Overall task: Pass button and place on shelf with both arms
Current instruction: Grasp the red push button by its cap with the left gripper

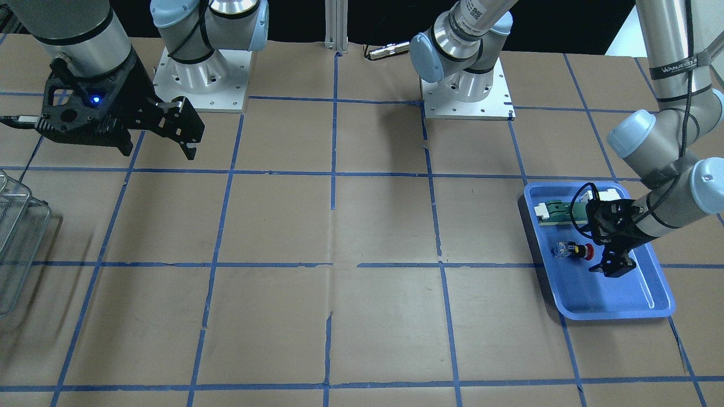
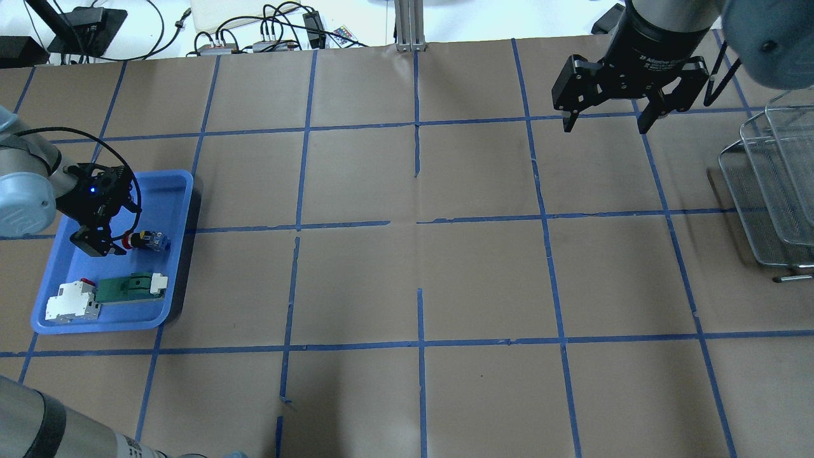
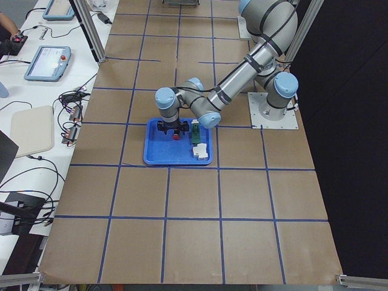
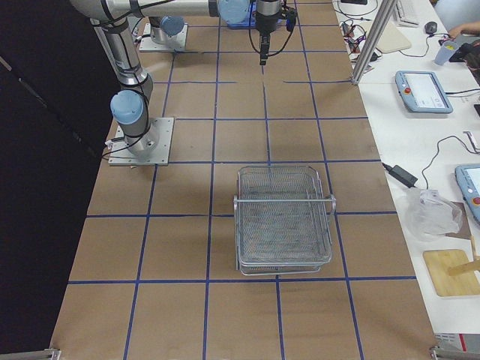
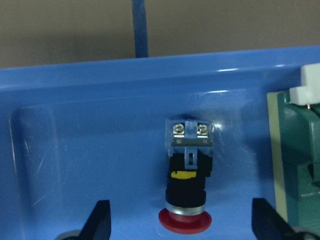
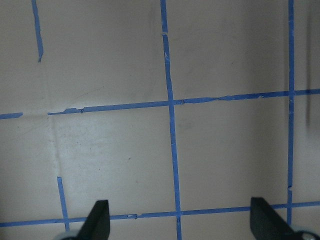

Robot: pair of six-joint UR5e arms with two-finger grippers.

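The button lies on its side in the blue tray, red cap toward my left gripper. It also shows in the overhead view and the left wrist view. My left gripper is open and low in the tray, with the red cap between its fingertips, not touching. My right gripper is open and empty, held above the table far from the button. The wire-mesh shelf stands on the table, well in from its edges, on my right side.
A green-and-white flat part and a white block with red lie in the same tray, close beside the button. The table is brown paper with a blue tape grid. The right wrist view shows only bare table.
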